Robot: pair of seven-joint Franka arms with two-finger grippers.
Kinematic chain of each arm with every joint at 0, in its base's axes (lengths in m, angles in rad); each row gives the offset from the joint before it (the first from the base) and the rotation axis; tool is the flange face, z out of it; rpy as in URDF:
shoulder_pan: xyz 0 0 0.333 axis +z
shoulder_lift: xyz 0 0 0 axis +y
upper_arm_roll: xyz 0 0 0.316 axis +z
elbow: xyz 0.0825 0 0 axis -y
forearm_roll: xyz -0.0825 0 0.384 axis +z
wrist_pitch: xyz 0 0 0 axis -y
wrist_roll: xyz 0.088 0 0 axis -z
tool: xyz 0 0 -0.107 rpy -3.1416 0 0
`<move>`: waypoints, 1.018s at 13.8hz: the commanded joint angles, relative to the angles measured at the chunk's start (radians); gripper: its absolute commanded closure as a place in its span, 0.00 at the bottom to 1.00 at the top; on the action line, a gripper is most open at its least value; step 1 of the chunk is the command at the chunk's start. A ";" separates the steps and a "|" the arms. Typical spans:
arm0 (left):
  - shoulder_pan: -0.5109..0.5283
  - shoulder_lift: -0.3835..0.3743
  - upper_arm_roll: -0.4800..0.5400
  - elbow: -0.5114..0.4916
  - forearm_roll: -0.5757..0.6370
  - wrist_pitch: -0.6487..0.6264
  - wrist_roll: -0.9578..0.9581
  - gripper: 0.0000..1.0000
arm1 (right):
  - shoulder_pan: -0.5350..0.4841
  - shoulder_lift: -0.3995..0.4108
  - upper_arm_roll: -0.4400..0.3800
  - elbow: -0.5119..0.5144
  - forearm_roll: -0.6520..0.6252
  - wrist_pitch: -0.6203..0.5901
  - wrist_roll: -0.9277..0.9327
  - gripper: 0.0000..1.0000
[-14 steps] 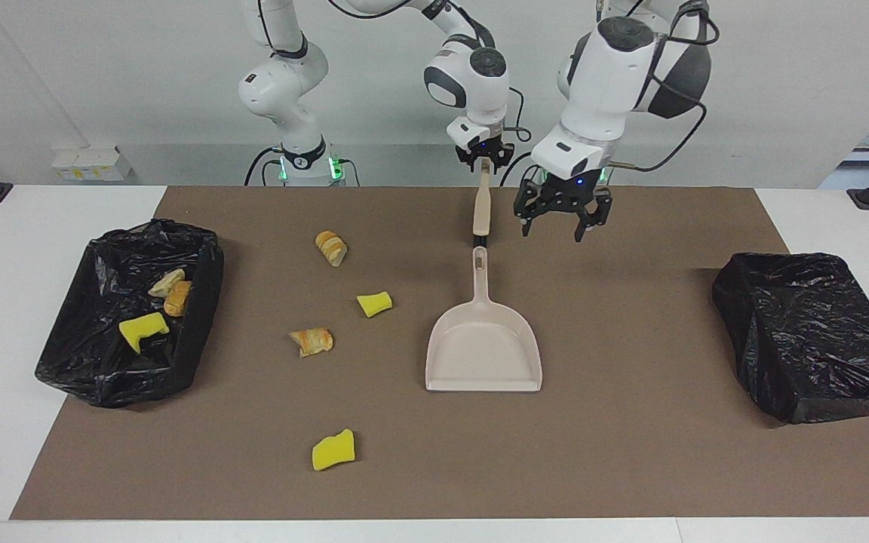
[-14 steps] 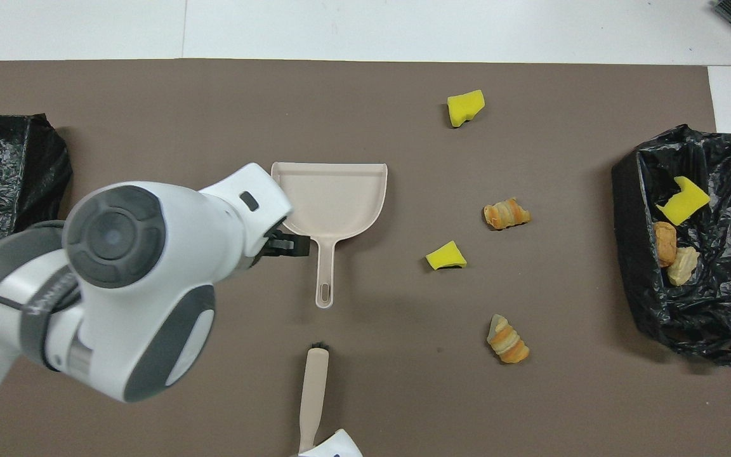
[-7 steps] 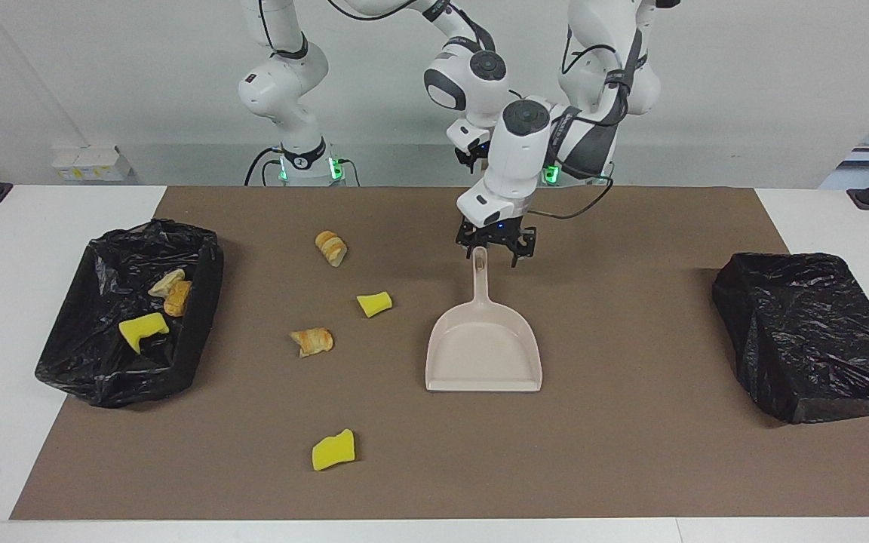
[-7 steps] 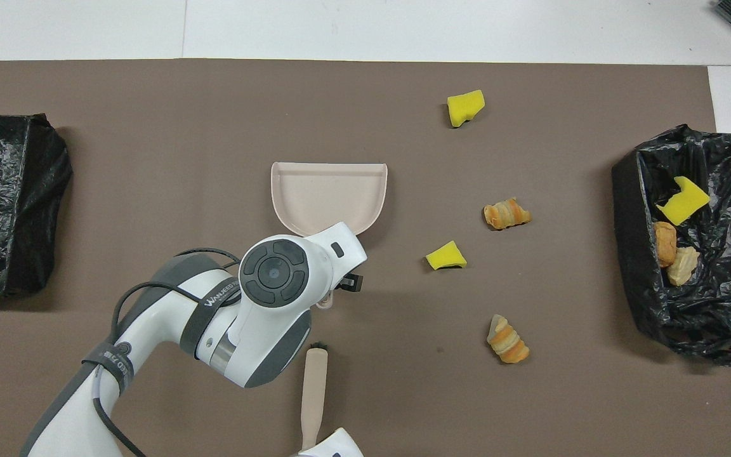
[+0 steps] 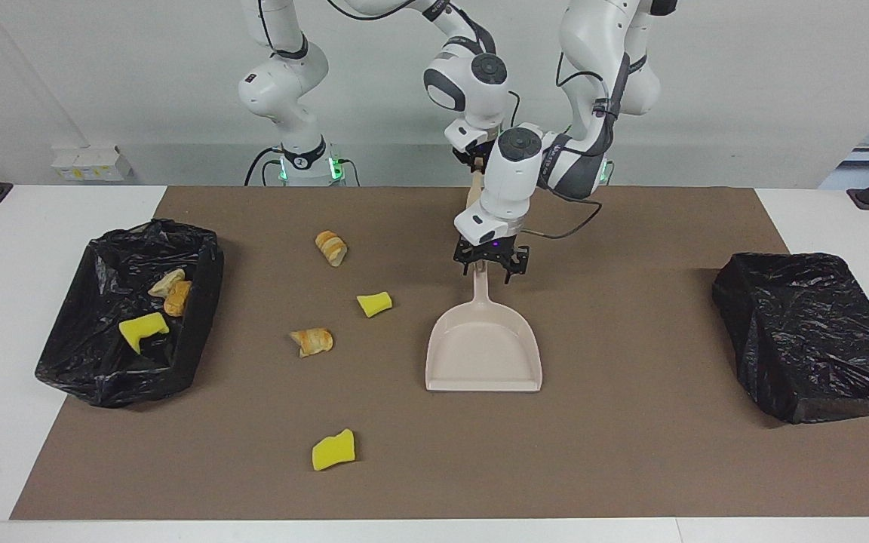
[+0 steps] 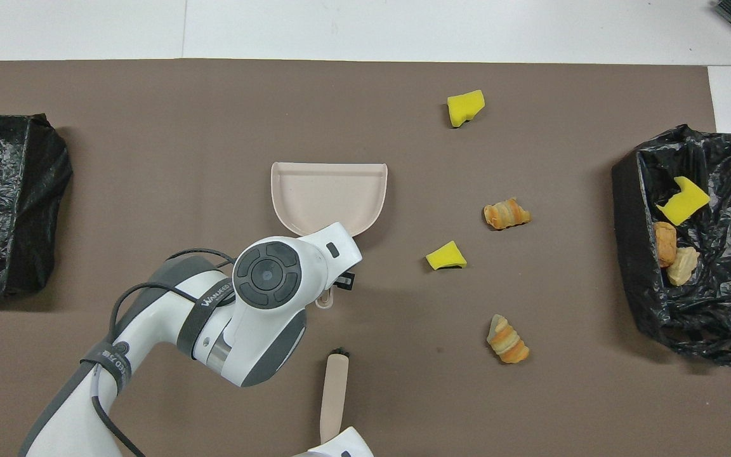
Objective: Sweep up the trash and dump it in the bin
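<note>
The left gripper [image 5: 490,270] straddles the dustpan [image 5: 483,348] handle, grip unclear, while the right gripper [image 5: 478,162] pinches the brush [image 6: 332,397] ready for sweeping.

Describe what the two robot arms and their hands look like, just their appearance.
Both arms are glossy white with rounded dark grey joint caps and dark grey bands. The left arm carries grey lettering on a band and a loose black cable looping beside it. The left hand is a black two-finger unit below a white wrist block with a small purple light. The right arm ends in a similar black hand. Green lights glow at the bases.
</note>
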 commanded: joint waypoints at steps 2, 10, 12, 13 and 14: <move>-0.011 -0.027 0.008 -0.031 -0.009 0.000 0.063 0.43 | -0.113 -0.091 -0.002 -0.029 -0.039 -0.164 -0.177 1.00; 0.023 -0.022 0.016 0.004 -0.003 -0.052 0.382 1.00 | -0.471 -0.268 -0.002 -0.094 -0.160 -0.350 -0.708 1.00; 0.032 -0.022 0.021 0.037 0.010 -0.114 0.448 1.00 | -0.544 -0.279 -0.002 -0.091 -0.215 -0.371 -0.811 1.00; 0.055 -0.027 0.021 0.052 0.030 -0.141 0.524 1.00 | -0.577 -0.277 -0.002 -0.088 -0.246 -0.374 -0.856 1.00; 0.066 -0.033 0.022 0.072 0.053 -0.190 0.608 1.00 | -0.605 -0.271 -0.002 -0.083 -0.270 -0.373 -0.894 1.00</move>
